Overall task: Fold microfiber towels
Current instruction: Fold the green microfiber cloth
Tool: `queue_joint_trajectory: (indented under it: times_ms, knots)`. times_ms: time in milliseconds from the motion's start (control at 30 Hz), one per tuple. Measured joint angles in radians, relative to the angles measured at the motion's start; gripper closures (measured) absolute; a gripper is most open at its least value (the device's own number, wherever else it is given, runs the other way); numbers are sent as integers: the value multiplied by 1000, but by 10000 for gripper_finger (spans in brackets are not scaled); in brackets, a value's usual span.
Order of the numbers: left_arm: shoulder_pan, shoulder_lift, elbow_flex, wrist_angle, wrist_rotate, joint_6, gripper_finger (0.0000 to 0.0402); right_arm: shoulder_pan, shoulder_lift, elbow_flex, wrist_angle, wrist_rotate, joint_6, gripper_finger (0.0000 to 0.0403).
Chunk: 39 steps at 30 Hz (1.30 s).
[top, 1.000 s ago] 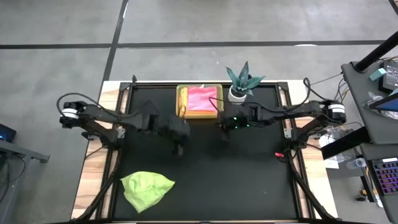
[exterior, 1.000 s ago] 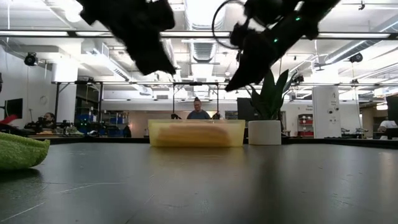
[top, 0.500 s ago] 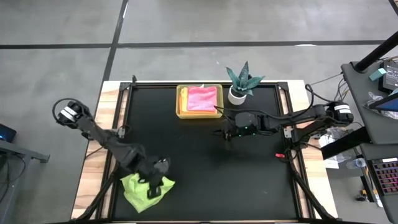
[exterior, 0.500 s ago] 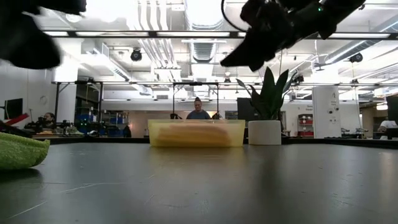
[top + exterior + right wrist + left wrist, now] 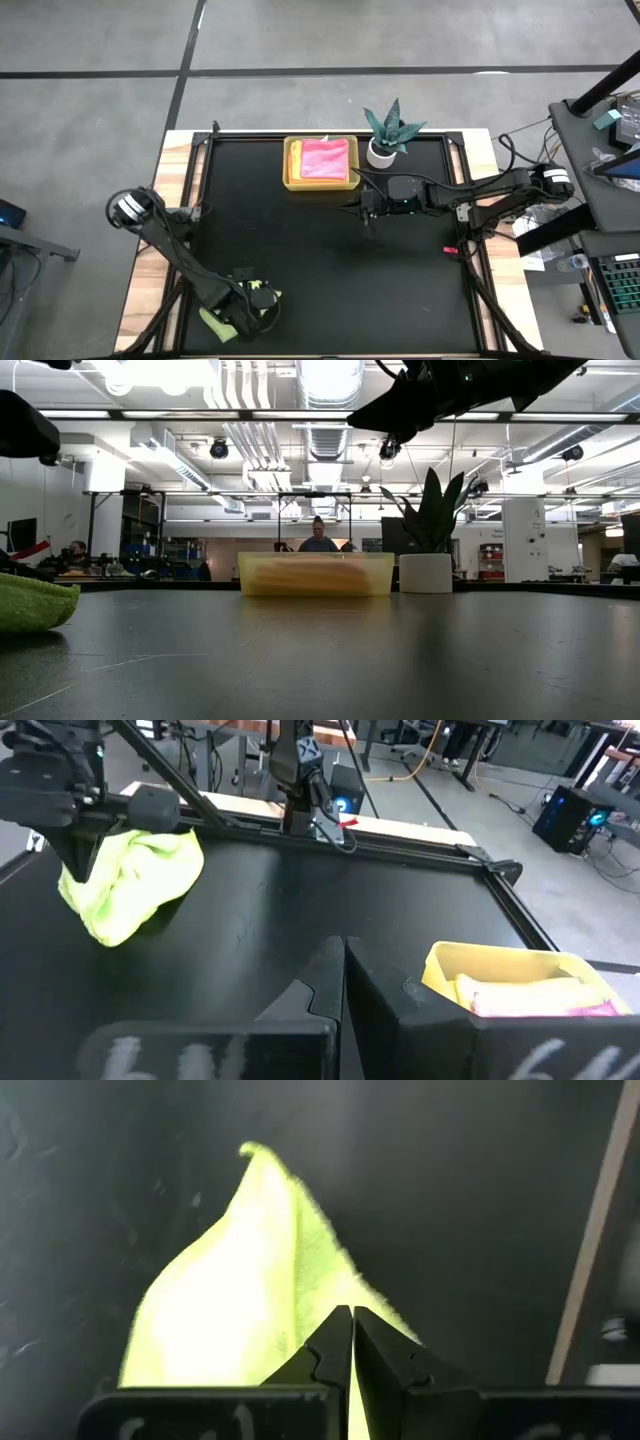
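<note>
The green towel (image 5: 222, 318) is seen crumpled at the near left corner of the bench (image 5: 330, 270). The left pincer (image 5: 351, 1342) is held just above it, pressed together, with nothing in it. The right pincer (image 5: 345, 970) is held mid-bench, also together and empty. A pink towel (image 5: 324, 158) is kept in the tray (image 5: 291, 166). The green towel is likely soft, light and floppy. It is best pinched at a corner or edge.

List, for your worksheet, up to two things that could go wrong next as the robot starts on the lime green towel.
1. The left gripper hangs shut over the crumpled lime green towel; pressing down shut might only push the cloth.
2. The towel lies near the table's front edge, so a drag could slide it off.
</note>
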Motion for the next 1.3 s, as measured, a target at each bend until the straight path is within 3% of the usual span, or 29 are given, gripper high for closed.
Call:
queue_joint_trajectory:
  times_ms: [233,600,767,933,1167,1300]
  knots:
    - [7,84,57,-99,-13,60,392,-2,14,0,-1,0,-14,394]
    - [13,85,36,-94,-68,58,281,-2,14,0,-1,0,-9,394]
    - [13,84,-4,21,-66,110,261,-2,14,0,-1,0,-9,394]
    - [13,84,1,86,-60,208,282,-2,14,0,-2,0,-9,394]
    - [24,84,-5,75,-59,211,386,-2,14,0,-2,-1,-8,394]
    - [34,86,-3,74,-70,224,399,-2,14,0,-10,-9,28,394]
